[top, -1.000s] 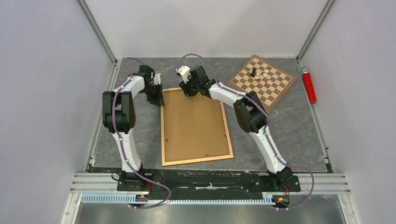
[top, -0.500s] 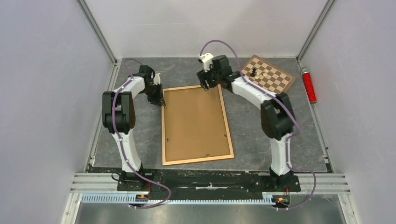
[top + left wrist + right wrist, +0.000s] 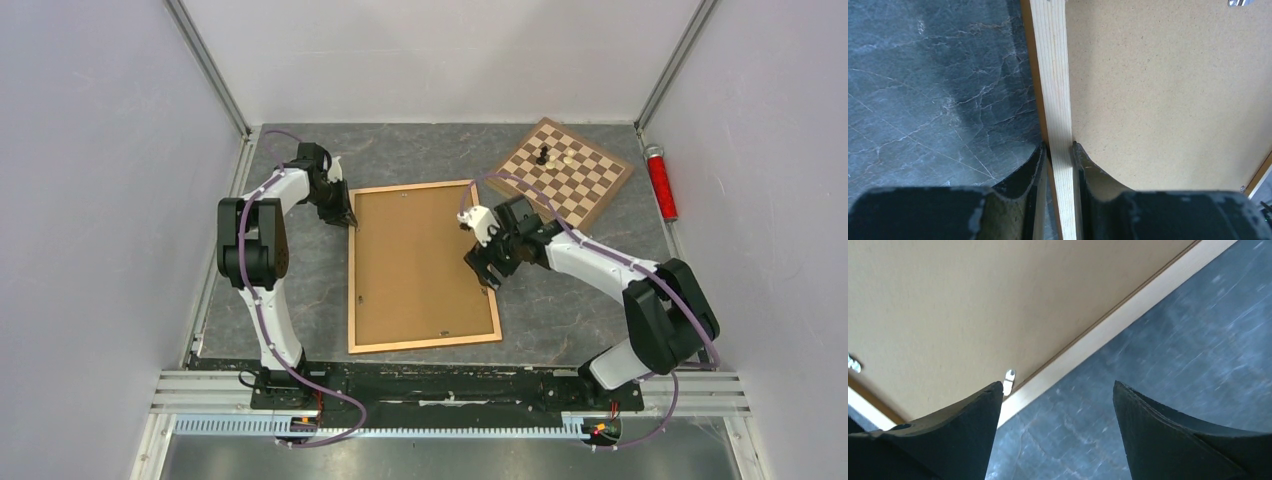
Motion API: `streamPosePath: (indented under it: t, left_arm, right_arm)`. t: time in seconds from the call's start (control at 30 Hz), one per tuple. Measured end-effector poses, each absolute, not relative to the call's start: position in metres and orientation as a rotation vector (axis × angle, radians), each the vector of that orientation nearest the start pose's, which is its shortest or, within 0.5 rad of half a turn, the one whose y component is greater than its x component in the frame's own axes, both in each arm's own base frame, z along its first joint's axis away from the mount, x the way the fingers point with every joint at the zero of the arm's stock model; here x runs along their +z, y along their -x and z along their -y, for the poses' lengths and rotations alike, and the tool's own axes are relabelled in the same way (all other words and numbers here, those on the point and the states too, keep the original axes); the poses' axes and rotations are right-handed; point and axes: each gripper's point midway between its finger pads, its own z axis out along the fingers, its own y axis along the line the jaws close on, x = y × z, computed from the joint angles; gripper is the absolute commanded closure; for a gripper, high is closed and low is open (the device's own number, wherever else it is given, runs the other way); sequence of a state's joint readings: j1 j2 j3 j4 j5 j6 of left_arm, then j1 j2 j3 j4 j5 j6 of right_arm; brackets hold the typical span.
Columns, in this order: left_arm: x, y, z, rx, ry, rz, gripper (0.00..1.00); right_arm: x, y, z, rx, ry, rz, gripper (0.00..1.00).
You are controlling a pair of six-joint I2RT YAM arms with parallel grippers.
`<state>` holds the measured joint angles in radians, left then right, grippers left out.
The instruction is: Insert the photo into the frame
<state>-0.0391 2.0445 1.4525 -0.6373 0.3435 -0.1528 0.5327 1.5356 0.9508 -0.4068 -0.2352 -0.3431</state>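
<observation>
My right gripper hangs with its jaws wide apart and nothing between them, above the right rail of the frame, about halfway down that side. My left gripper is clamped across the frame's left rail near the far corner, one finger on the outer edge and one on the inner. The frame lies flat on the table, back up, with the brown backing board seated inside it. I cannot see the photo in any view. It may lie beneath the board, but I can't confirm that.

Just inside the right rail, beside my left-hand fingertip, sits a small metal tab. I judge the step in hand to be securing the board with such tabs. To do it well I should come down gently, set one fingertip against the tab only, and sweep it sideways over the board's edge. The left clamp should hold firm so the frame does not skate. Pressing hard on the rail could tip the frame.
</observation>
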Motion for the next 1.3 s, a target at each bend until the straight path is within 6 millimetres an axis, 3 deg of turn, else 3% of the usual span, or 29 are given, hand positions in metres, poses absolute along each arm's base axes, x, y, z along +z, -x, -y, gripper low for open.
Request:
streamPosePath:
  t: [0.13, 0.4, 0.8, 1.3]
  left_arm:
    - [0.024, -0.415, 0.081, -0.527, 0.073, -2.781, 0.98]
    - [0.024, -0.415, 0.081, -0.527, 0.072, -2.776, 0.98]
    - [0.024, -0.415, 0.081, -0.527, 0.069, -2.766, 0.98]
    - [0.024, -0.415, 0.081, -0.526, 0.068, -2.762, 0.98]
  right_arm:
    - [0.047, -0.26, -0.187, 0.389, 1.202, -2.332, 0.17]
    - [0.037, -0.244, -0.185, 0.435, 1.21, -2.339, 0.21]
    - [0.023, -0.246, -0.191, 0.474, 1.185, -2.375, 0.27]
    - [0.022, -0.253, -0.196, 0.477, 1.14, -2.37, 0.49]
